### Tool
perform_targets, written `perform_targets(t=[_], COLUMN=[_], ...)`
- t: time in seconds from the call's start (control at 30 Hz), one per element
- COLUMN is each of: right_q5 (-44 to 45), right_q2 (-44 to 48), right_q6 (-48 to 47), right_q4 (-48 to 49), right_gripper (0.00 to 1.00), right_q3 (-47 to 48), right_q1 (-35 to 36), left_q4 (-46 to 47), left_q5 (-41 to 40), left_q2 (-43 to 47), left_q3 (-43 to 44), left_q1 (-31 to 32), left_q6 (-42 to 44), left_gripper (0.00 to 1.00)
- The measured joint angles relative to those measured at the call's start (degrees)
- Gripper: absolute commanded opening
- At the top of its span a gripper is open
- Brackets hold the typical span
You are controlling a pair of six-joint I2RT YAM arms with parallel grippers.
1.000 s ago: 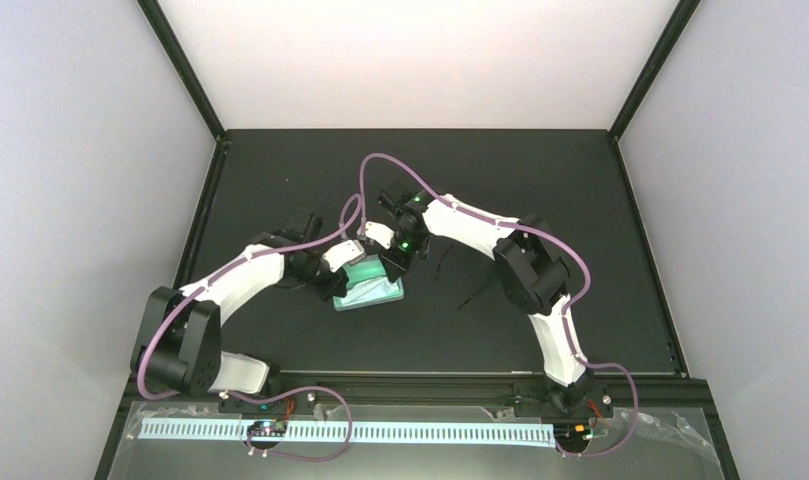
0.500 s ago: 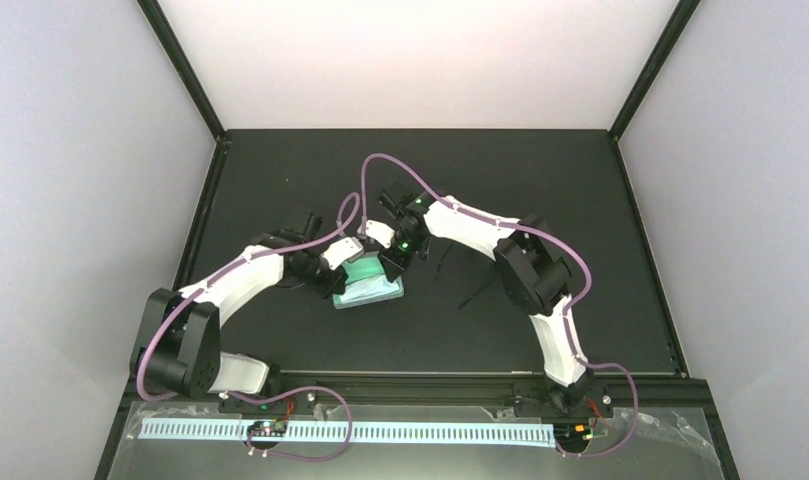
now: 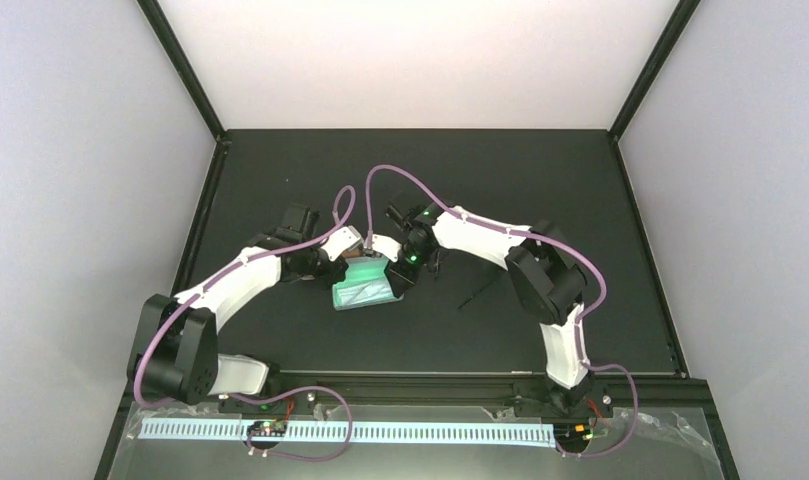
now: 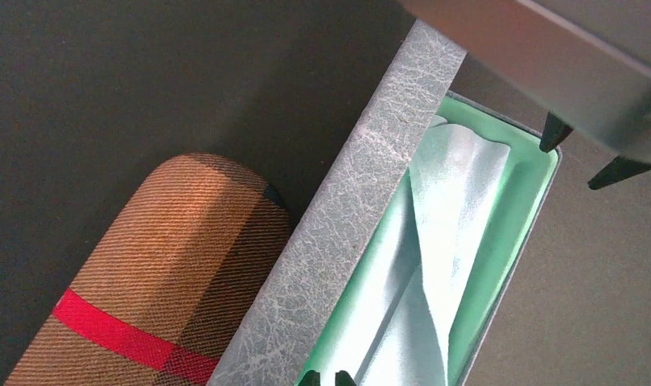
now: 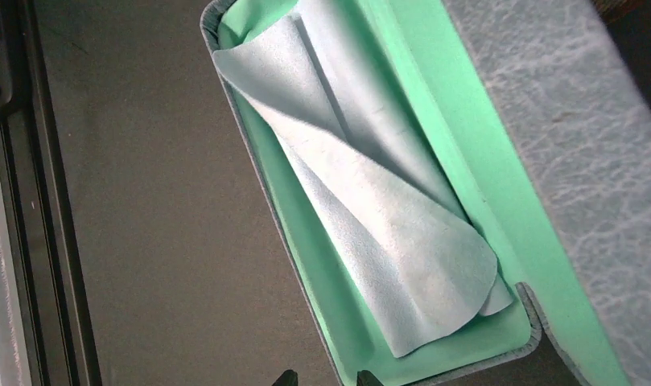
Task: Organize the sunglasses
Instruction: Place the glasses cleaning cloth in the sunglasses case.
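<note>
Crackled grey case [image 4: 346, 241], folded cloth [image 4: 442, 217] inside; woven plaid case [image 4: 161, 265]; left tool [image 4: 322, 376] closed.

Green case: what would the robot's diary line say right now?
case: open | inside: cloth only | left gripper: shut, at lid | right gripper: open, at case rim

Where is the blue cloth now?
The cloth lies inside the open green-lined case, just left of centre on the table in the top view, with the plaid case beside it.
</note>
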State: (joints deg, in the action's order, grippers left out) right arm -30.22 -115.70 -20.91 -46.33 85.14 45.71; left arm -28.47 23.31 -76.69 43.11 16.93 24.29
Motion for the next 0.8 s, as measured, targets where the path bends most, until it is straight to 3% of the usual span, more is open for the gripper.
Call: perform_targets(t=[0.33,0.8], right_q5=[0.1,-0.1], right_q2=[2.9,7.9], right_q6=[1.3,2.6], right_q4=[4.1,10.4], right_gripper=[0.32,0.33], right_q3=[-2.8,-10.9], right_q1=[0.0,0.0], left_q4=[0.1,-2.6], left_q5=[1.9,7.7], left_q2=[1.8,2.0], left_q3=[0.0,-1.1], left_q1=[0.0,3.6], left_q6=[1.9,8.3], left_gripper=[0.29,0.43])
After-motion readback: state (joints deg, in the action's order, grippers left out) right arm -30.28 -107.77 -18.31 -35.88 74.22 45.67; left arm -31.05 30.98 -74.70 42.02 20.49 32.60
